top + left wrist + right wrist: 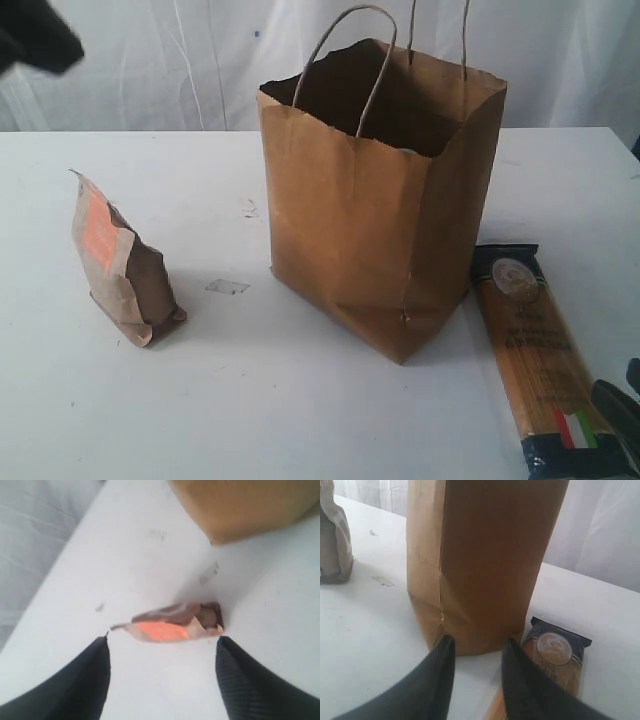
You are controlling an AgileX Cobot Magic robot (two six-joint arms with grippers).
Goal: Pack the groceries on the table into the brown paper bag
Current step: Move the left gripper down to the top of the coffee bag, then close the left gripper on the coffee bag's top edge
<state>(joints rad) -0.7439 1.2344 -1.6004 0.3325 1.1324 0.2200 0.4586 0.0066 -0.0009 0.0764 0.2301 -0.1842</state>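
The brown paper bag (370,230) stands upright near the middle of the white surface (250,400). Its ragged mouth is open and its two twisted loop handles (375,60) rise above the rim; the inside is in shadow, so what it holds cannot be made out. Just beside its base on the right lies the long spaghetti packet (535,350), flat on the surface. The packet's dark end with a round emblem is nearest the bag, and the end with green, white and red stripes points toward the near edge. Whether packet and bag touch cannot be told. Well apart on the bag's left, the brown orange-labelled pouch (125,265) stands upright on its own, its orange label facing left. A small grey patch (228,287) marks the surface between pouch and bag. The left fingers (85,680) are spread wide with nothing clamped, hanging above the pouch, which shows in the gap between them. The right fingers (440,675) are raised well above the surface in front of the bag's base, apart and empty. A white curtain (150,60) hangs behind.
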